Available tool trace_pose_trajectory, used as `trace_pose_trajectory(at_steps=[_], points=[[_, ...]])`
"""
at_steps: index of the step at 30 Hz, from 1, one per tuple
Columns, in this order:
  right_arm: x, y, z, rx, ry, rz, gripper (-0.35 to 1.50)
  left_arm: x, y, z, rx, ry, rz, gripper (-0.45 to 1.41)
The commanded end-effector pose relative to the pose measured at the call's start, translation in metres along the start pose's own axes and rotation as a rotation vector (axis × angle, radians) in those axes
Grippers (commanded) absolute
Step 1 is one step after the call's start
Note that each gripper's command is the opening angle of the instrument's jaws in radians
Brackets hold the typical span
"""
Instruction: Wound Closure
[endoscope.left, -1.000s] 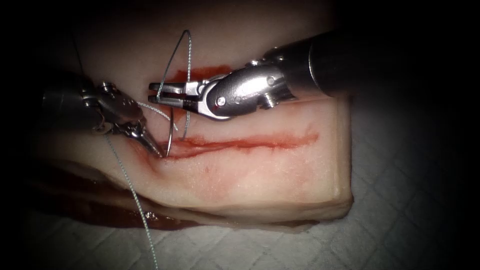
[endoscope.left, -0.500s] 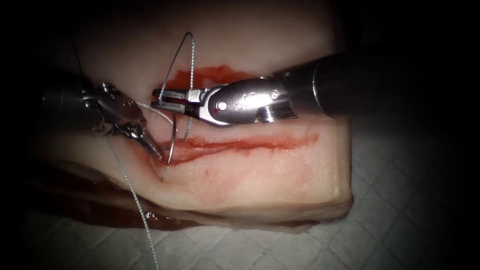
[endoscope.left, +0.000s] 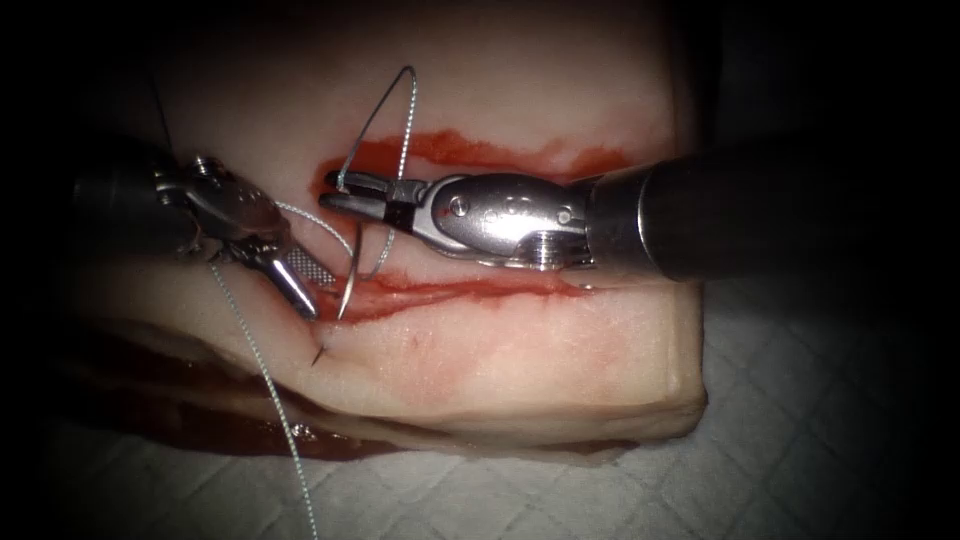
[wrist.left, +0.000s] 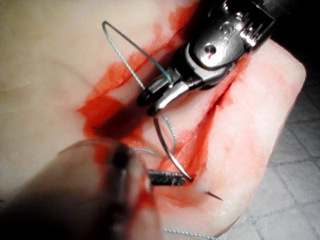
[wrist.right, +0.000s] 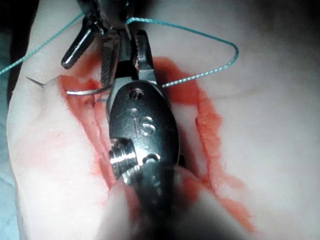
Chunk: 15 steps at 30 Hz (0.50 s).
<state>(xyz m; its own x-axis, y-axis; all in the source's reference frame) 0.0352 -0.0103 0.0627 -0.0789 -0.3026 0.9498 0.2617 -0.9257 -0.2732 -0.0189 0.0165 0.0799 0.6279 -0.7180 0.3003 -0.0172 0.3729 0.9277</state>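
Observation:
My right tool (endoscope.left: 330, 190) comes in over the tissue (endoscope.left: 520, 370) with its jaws shut on the curved needle (endoscope.left: 350, 275) near its tail, where the thread (endoscope.left: 400, 110) loops upward. The needle runs down into the near edge of the cut (endoscope.left: 480, 290) at its left end. A dark tip (endoscope.left: 318, 355) pokes out of the tissue just below that edge, also seen as the needle tip (wrist.left: 215, 196). My left tool (endoscope.left: 318, 298) stands open at the cut's left end, close beside the needle, holding nothing. Both its open jaws appear as the left tool (wrist.right: 90, 50).
A long strand of thread (endoscope.left: 265, 390) trails from the left tool down over the tissue's front edge. Red fluid (endoscope.left: 480, 152) streaks the tissue behind the right tool and pools (endoscope.left: 200, 420) at the front left. White quilted cloth (endoscope.left: 800, 420) lies under the tissue.
The right tool swung lower and rolled, pushing the needle deeper; its tip has emerged below the cut. The left tool's jaws opened.

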Motion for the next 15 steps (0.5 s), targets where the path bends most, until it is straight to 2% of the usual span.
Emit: trace_pose_trajectory(at_steps=[1,3,6,9,11,15], points=[[0.0008,-0.0001,0.0007,-0.003,0.006,-0.006,-0.35,-0.001,0.0002,-0.0003,-0.005,-0.026,0.016,0.47],[0.0012,-0.0003,0.0006,-0.002,0.015,-0.01,-0.35,-0.0024,-0.0007,-0.002,-0.02,-0.074,0.046,0.49],[0.0015,-0.0006,0.0003,-0.004,0.024,-0.012,-0.35,-0.0042,-0.0022,-0.0044,-0.062,-0.134,0.088,0.66],[0.0016,-0.0009,0.0002,-0.004,0.024,-0.013,-0.35,-0.005,-0.0037,-0.0062,-0.096,-0.157,0.138,0.59],[0.0017,-0.001,0.0002,-0.004,0.027,-0.001,-0.35,-0.005,-0.0048,-0.0066,-0.131,-0.165,0.229,0.54],[0.0019,-0.0012,0.0002,-0.001,0.019,0.04,-0.35,-0.003,-0.0071,-0.0053,-0.132,-0.138,0.393,0.36]])
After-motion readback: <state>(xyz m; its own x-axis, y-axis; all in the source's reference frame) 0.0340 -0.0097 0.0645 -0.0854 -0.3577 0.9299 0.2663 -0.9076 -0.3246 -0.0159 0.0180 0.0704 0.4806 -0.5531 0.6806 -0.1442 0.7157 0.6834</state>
